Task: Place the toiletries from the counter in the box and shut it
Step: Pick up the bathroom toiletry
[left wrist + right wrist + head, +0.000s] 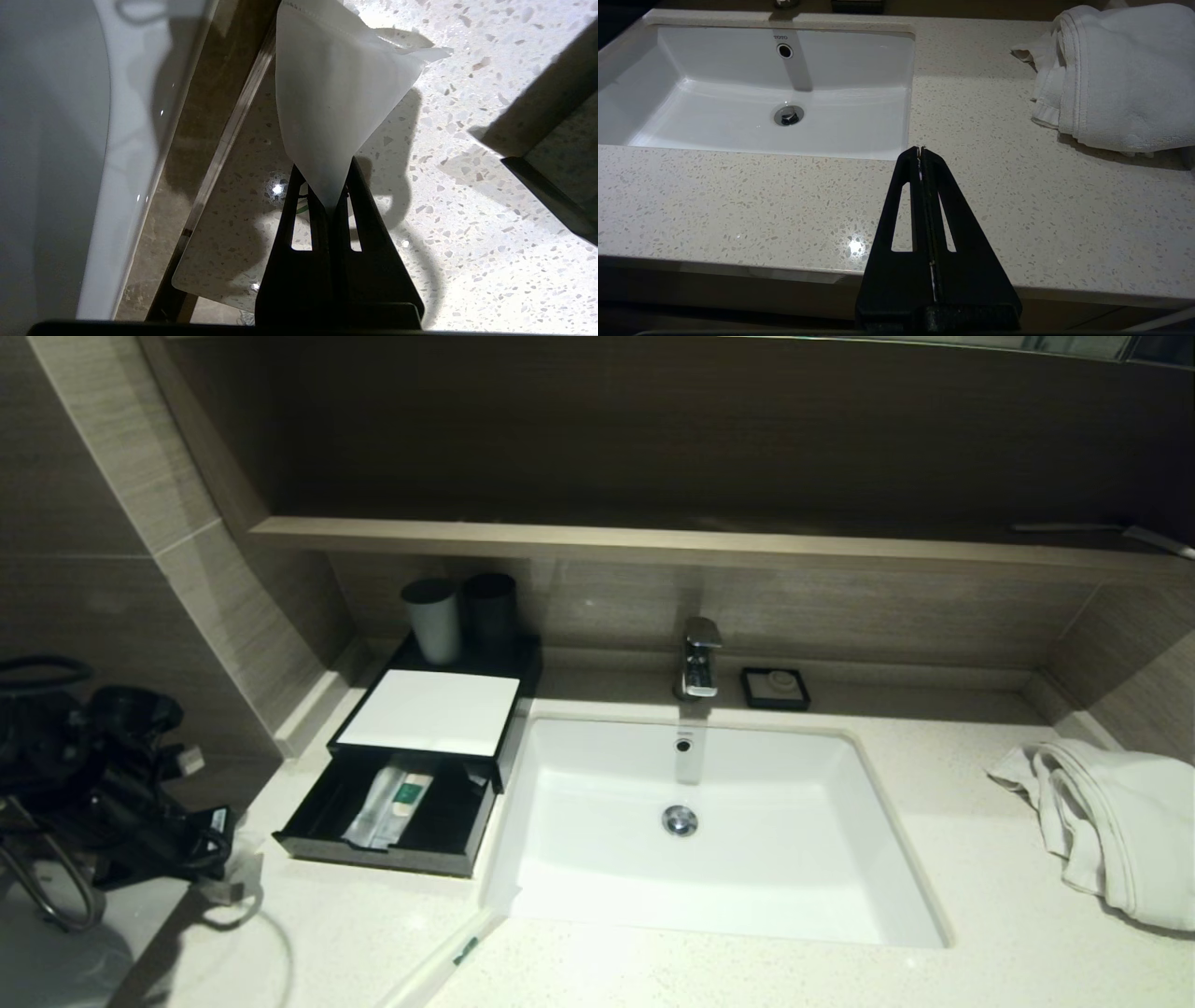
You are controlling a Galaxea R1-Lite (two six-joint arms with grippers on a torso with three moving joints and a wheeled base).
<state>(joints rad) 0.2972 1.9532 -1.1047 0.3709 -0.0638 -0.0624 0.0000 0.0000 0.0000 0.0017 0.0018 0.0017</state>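
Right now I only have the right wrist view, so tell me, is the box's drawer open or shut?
Observer: Open. The drawer of the box is pulled out, and sachets lie inside it.
Operator: Anything left out on the counter?
Observer: One long sachet lies on the counter by the front left corner of the basin.
Operator: And the left gripper?
Observer: The left gripper is shut on a small white packet, above the counter beside the drawer.
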